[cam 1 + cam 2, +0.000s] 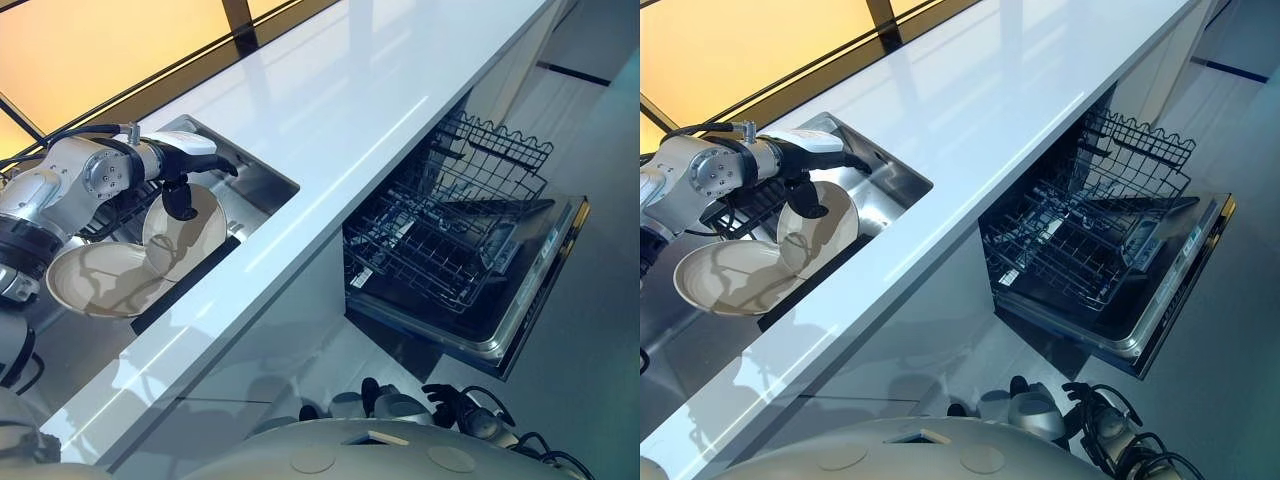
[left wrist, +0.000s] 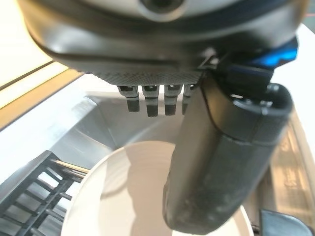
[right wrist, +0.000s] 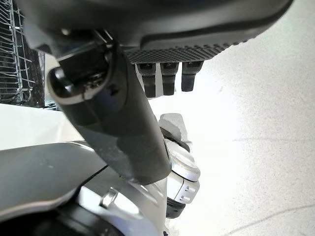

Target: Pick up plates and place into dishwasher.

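While the left hand (image 1: 185, 178) reaches over the sink (image 1: 262, 180), its thumb hangs over the face of a tilted cream plate (image 1: 190, 232) and its fingers are open above the rim, not yet gripping it. A second plate (image 1: 100, 280) lies flatter just beside, overlapped. Beyond the white tabletop (image 1: 340, 110), the dishwasher (image 1: 520, 300) stands open, rack (image 1: 450, 225) pulled out. The right hand (image 3: 128, 123) hangs low, fingers open, holding nothing
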`<state>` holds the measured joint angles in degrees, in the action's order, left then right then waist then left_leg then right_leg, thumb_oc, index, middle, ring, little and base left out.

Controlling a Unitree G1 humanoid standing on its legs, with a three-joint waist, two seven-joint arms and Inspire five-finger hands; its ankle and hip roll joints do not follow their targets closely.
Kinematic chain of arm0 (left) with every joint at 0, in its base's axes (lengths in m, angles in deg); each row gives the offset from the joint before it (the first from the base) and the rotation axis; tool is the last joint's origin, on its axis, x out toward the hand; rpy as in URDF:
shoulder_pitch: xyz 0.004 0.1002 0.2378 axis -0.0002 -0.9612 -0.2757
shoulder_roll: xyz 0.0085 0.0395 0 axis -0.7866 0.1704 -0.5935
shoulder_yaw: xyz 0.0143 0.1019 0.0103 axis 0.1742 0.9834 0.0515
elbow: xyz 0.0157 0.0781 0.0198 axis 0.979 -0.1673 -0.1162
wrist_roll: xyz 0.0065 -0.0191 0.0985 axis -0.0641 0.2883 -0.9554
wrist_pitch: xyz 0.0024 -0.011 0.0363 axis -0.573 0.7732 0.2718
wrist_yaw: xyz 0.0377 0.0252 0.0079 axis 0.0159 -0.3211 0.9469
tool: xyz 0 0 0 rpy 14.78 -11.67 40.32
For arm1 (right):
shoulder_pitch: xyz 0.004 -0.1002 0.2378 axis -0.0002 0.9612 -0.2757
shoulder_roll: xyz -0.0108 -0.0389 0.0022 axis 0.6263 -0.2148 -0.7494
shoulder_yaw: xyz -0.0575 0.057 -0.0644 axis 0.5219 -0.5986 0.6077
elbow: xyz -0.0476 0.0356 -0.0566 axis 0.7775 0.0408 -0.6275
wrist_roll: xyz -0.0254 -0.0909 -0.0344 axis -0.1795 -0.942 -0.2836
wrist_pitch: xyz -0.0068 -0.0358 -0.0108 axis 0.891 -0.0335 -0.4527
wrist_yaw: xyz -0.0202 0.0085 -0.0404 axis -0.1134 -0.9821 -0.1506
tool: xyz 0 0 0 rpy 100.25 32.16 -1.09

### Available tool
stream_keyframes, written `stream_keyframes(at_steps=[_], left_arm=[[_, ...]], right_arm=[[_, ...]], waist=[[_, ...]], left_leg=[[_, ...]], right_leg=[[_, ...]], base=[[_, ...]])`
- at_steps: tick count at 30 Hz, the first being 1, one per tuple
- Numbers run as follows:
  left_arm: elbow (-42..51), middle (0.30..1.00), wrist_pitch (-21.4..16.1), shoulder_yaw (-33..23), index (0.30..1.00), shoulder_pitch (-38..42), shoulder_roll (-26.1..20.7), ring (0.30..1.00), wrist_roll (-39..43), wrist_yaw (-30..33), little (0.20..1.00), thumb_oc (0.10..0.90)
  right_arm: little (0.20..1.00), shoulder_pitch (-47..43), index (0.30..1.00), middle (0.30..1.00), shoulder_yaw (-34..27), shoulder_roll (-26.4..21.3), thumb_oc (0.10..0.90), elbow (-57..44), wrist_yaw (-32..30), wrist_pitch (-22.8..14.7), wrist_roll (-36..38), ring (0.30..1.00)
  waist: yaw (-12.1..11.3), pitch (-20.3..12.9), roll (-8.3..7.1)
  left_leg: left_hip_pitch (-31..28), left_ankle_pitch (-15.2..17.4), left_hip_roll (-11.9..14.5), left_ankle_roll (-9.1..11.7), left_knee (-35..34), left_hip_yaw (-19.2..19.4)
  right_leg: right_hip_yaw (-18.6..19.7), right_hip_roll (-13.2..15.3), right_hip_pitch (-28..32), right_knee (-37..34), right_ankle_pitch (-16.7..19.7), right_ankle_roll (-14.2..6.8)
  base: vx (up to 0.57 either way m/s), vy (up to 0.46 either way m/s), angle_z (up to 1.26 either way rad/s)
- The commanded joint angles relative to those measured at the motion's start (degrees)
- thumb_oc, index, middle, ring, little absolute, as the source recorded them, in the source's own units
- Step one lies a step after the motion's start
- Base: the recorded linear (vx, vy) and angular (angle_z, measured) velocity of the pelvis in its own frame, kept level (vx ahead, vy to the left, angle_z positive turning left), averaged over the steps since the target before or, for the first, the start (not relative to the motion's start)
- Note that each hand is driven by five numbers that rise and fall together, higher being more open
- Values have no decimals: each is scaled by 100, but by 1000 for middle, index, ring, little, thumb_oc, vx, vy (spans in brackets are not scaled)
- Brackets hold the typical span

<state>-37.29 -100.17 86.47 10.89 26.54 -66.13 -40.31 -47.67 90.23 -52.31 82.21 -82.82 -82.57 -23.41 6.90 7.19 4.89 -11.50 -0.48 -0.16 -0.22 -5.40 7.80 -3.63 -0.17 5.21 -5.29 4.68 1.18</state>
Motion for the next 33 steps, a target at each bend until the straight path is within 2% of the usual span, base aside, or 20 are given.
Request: stream_keyframes(at_steps=[1, 6, 7, 8, 10, 12, 20, 26, 30, 31, 33], left_arm=[[-497, 900, 162, 36, 900, 1581, -148, 900, 339, 15, 900, 800], [-457, 900, 194, 158, 900, 1644, -52, 900, 400, -242, 900, 800], [-497, 761, 191, 218, 761, 1658, -16, 761, 305, -412, 738, 638], [-504, 568, 179, 231, 568, 1663, -14, 568, 289, -429, 513, 413], [-543, 406, 160, 324, 406, 1722, -8, 406, 78, -686, 324, 224], [-565, 300, 125, 421, 300, 1766, -4, 300, -190, -898, 200, 100], [-353, 300, 35, 838, 300, 2124, -273, 300, -772, -1325, 200, 100], [-94, 300, -23, 945, 300, 2330, -467, 300, -919, -1186, 200, 100], [77, 300, -205, 943, 300, 2457, -569, 300, -1151, -541, 200, 100], [135, 321, -248, 936, 321, 2483, -588, 321, -1234, -286, 225, 125], [153, 300, -253, 957, 300, 2577, -599, 300, -1367, 71, 200, 100]], right_arm=[[900, -284, 900, 900, -11, -253, 800, -93, 6, -143, -72, 900], [900, -289, 900, 900, -21, -245, 800, -95, -48, -143, -40, 900], [900, -298, 900, 900, -18, -245, 800, -118, -48, -133, -60, 900], [900, -301, 900, 900, -18, -244, 800, -119, -47, -134, -62, 900], [900, -325, 900, 900, -11, -247, 800, -131, -34, -122, -54, 900], [900, -347, 900, 900, -13, -250, 800, -132, -17, -97, -49, 900], [900, -397, 900, 900, 18, -239, 800, -58, -39, -67, -64, 900], [900, -416, 900, 900, 41, -240, 800, -63, -20, -58, -37, 900], [900, -427, 900, 900, 80, -216, 800, -19, -26, -83, -45, 900], [900, -425, 900, 900, 88, -211, 800, -7, -27, -100, -55, 900], [900, -427, 900, 900, 110, -220, 800, -12, -54, -159, -54, 900]], waist=[[59, 27, 55], [89, 36, 78], [102, 37, 80], [103, 37, 80], [108, 38, 84], [110, 45, 93], [50, 26, 123], [-19, 4, 135], [-61, -28, 141], [-69, -34, 137], [-75, -58, 137]], left_leg=[[194, 506, -441, -260, 244, 318], [174, 491, -458, -258, 206, 315], [177, 488, -464, -261, 198, 315], [177, 488, -464, -261, 196, 315], [199, 486, -468, -262, 206, 322], [206, 484, -474, -264, 207, 323], [200, 480, -490, -243, 211, 293], [203, 456, -486, -212, 207, 242], [185, 439, -485, -193, 167, 190], [183, 434, -479, -186, 162, 186], [173, 427, -475, -179, 141, 170]], right_leg=[[52, 104, 51, 364, -502, -734], [55, 96, 59, 356, -497, -742], [63, 90, 51, 357, -494, -748], [65, 90, 48, 357, -493, -749], [73, 92, 28, 357, -487, -755], [69, 93, 22, 349, -478, -755], [-2, 96, 85, 276, -463, -761], [-65, 98, 131, 253, -469, -754], [-103, 91, 155, 239, -482, -745], [-106, 90, 159, 240, -486, -739], [-109, 82, 171, 234, -495, -732]], base=[[0, 0, 0], [0, 0, 0], [0, 0, 0], [0, 0, 0], [0, 0, 0], [0, 0, 0], [-13, -3, -1], [0, 0, 0], [-11, -13, 4], [-11, -15, 4], [-6, -10, 6]])
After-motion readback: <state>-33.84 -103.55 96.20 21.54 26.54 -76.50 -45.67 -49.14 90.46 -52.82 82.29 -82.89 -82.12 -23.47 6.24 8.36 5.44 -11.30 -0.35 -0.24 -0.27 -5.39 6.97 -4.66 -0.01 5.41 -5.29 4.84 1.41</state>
